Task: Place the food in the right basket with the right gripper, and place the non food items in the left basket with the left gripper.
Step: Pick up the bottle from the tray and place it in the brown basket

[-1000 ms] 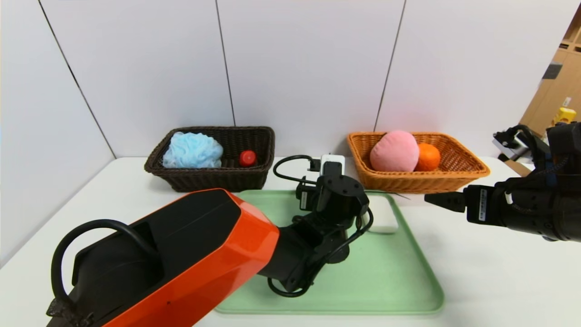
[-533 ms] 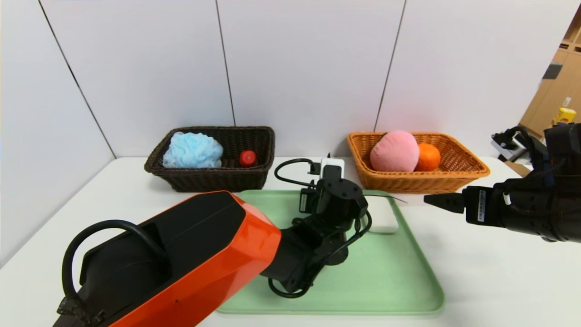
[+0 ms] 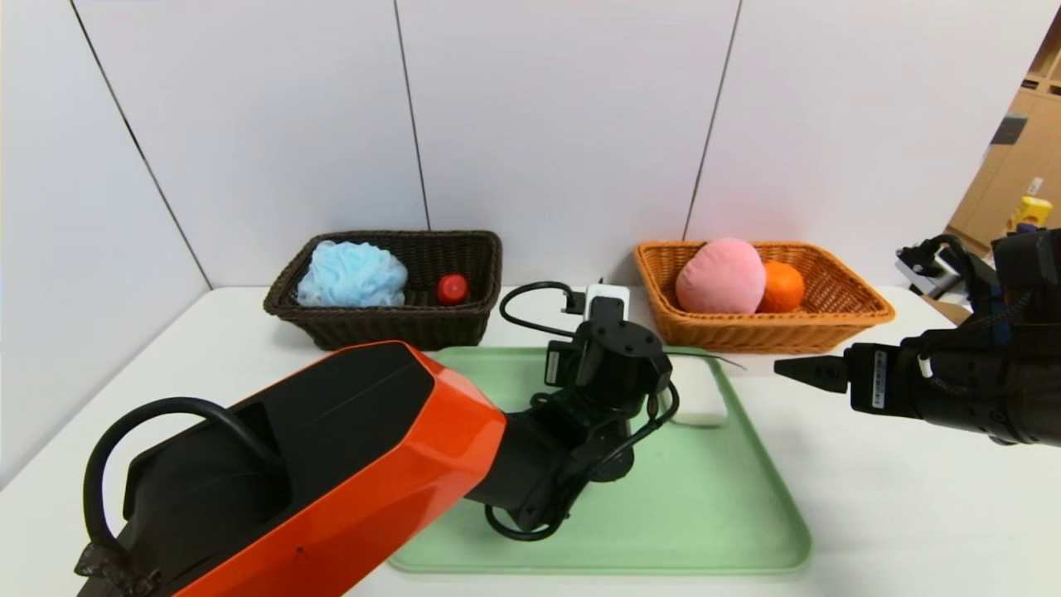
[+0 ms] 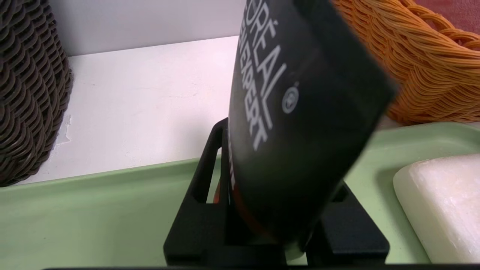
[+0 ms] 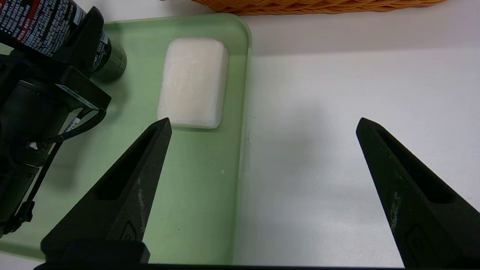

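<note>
My left gripper (image 4: 277, 180) is shut on the dark tapered tube (image 4: 300, 112), holding it as it stands on its cap on the green tray (image 3: 713, 514). In the head view its jaws are hidden under the wrist (image 3: 617, 361). The white soap bar (image 3: 699, 398) lies on the tray beside it. My right gripper (image 5: 262, 123) is open and empty over the tray's right edge, in front of the light orange basket (image 3: 771, 336), which holds the pink peach (image 3: 719, 276) and the orange (image 3: 782, 286). The dark brown basket (image 3: 398, 327) holds the blue puff (image 3: 352, 274) and the red ball (image 3: 452, 288).
A white block (image 3: 608, 293) with a black cable is part of my left wrist. The wall stands close behind both baskets. My left arm's orange shell (image 3: 348, 464) covers the tray's front left.
My left gripper has closed on the tube on the tray. My right gripper has stayed almost where it was.
</note>
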Tool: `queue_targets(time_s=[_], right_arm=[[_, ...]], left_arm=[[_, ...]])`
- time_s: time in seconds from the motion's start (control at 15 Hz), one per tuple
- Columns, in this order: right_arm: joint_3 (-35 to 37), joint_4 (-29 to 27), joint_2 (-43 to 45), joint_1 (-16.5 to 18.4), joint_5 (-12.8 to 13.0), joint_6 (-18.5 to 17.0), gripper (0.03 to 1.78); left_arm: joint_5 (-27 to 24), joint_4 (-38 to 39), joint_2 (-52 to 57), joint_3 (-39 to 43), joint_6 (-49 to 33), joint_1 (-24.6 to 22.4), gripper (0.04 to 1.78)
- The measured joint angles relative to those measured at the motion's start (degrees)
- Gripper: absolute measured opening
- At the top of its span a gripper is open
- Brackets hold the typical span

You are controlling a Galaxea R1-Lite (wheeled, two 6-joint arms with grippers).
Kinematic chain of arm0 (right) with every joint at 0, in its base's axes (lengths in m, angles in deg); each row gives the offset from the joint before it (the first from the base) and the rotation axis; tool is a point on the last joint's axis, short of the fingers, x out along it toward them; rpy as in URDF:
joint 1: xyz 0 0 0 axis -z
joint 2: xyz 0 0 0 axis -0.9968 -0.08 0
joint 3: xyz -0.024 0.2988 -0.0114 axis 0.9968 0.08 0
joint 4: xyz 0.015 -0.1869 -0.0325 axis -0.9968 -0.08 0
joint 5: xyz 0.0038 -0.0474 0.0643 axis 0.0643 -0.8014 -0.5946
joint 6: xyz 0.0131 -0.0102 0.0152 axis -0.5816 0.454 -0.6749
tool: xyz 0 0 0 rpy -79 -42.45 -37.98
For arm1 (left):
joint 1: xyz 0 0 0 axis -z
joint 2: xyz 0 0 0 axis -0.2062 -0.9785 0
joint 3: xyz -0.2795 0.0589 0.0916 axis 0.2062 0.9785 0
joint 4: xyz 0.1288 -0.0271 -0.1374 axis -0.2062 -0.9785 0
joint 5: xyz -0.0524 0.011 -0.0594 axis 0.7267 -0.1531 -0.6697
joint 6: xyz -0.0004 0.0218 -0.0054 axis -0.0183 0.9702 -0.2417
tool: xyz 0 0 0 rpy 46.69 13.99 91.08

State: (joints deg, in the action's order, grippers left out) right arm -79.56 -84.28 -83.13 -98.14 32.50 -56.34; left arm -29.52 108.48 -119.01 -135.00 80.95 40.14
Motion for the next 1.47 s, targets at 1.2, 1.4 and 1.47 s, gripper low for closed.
queue_targets(time_s=[1.2, 1.4, 1.47], right_arm=[[0.2, 1.4, -1.0, 0.0, -0.5, 0.0, 1.70], [0.1, 1.6, -1.4, 0.0, -0.7, 0.0, 1.70], [0.1, 1.7, -1.5, 0.0, -0.7, 0.0, 1.70]], left_arm=[[-18.6, -46.2, 34.1, -8.2, -0.7, -19.5, 0.51], [-25.9, -47.1, 32.8, -8.3, -1.7, -26.5, 0.51], [-26.9, -47.2, 31.6, -8.1, -1.9, -27.8, 0.51]])
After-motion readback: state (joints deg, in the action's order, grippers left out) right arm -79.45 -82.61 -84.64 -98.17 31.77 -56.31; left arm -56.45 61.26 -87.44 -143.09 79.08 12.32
